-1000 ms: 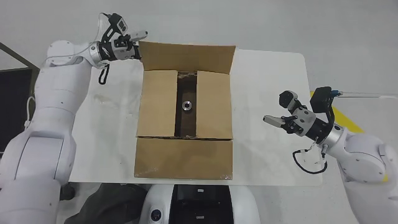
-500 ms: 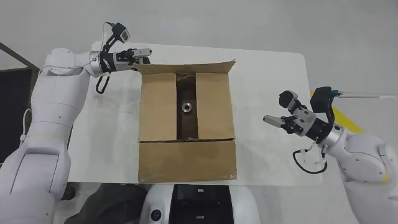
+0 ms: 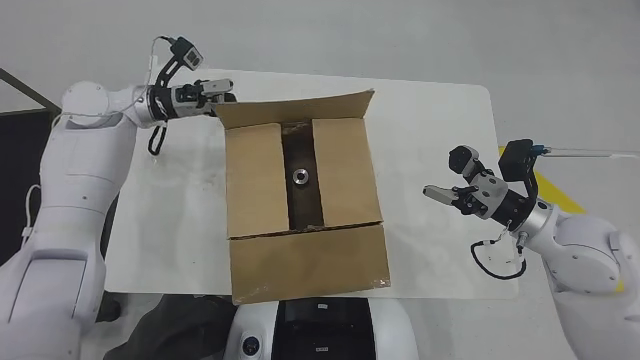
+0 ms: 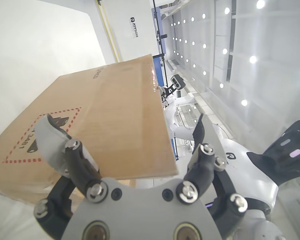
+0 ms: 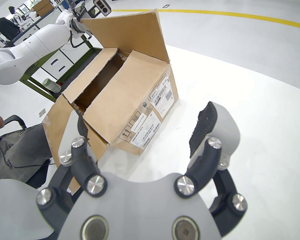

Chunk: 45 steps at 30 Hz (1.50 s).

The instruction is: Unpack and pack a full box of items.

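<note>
A brown cardboard box [image 3: 300, 190] sits mid-table, also shown in the right wrist view [image 5: 130, 93]. Its two inner flaps lie nearly shut, and the gap between them shows a round metal item [image 3: 299, 172]. The far flap [image 3: 290, 110] stands up; the near flap [image 3: 308, 260] hangs out over the table's front edge. My left gripper [image 3: 222, 88] is open at the far flap's left corner, with both fingers on the flap's outer side. My right gripper [image 3: 445, 175] is open above the table, right of the box and apart from it.
The white table [image 3: 430, 120] has bare surface on both sides of the box and behind it. A seated person's dark-trousered leg is off the table's front edge. A green-framed cabinet [image 5: 52, 66] stands beyond the left side.
The far flap has swung from leaning outward to standing up. The box has twisted slightly and slid toward the front edge. My left gripper followed the flap's corner; the right arm kept still.
</note>
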Motion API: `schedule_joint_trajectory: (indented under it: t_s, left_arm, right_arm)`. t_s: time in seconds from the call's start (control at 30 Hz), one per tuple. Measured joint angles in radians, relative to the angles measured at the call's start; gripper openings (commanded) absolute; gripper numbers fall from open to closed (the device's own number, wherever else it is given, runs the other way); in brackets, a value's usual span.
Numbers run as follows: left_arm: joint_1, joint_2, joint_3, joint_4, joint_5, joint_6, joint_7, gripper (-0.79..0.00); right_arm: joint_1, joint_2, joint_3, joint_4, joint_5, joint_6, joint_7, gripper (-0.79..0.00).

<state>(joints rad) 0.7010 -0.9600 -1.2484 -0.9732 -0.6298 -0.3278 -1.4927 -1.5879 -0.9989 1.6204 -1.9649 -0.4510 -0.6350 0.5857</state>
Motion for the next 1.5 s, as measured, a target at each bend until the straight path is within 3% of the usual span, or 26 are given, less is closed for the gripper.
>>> schedule_joint_trajectory:
  t_s: [0.4,0.6,0.93,1.5]
  left_arm:
    - [0.023,0.032,0.064,-0.126,-0.027,0.044,-0.043,0.0]
    - [0.032,0.065,0.11,-0.127,-0.02,0.044,-0.043,0.0]
    - [0.032,0.097,0.149,-0.118,-0.044,0.044,-0.043,0.0]
    - [0.03,0.108,0.164,-0.122,-0.032,0.044,-0.043,0.0]
  right_arm:
    - [0.0,0.0,0.0,0.0,0.0,0.0,0.0,0.0]
    - [0.0,0.0,0.0,0.0,0.0,0.0,0.0,0.0]
    - [0.0,0.0,0.0,0.0,0.0,0.0,0.0,0.0]
    - [0.0,0.0,0.0,0.0,0.0,0.0,0.0,0.0]
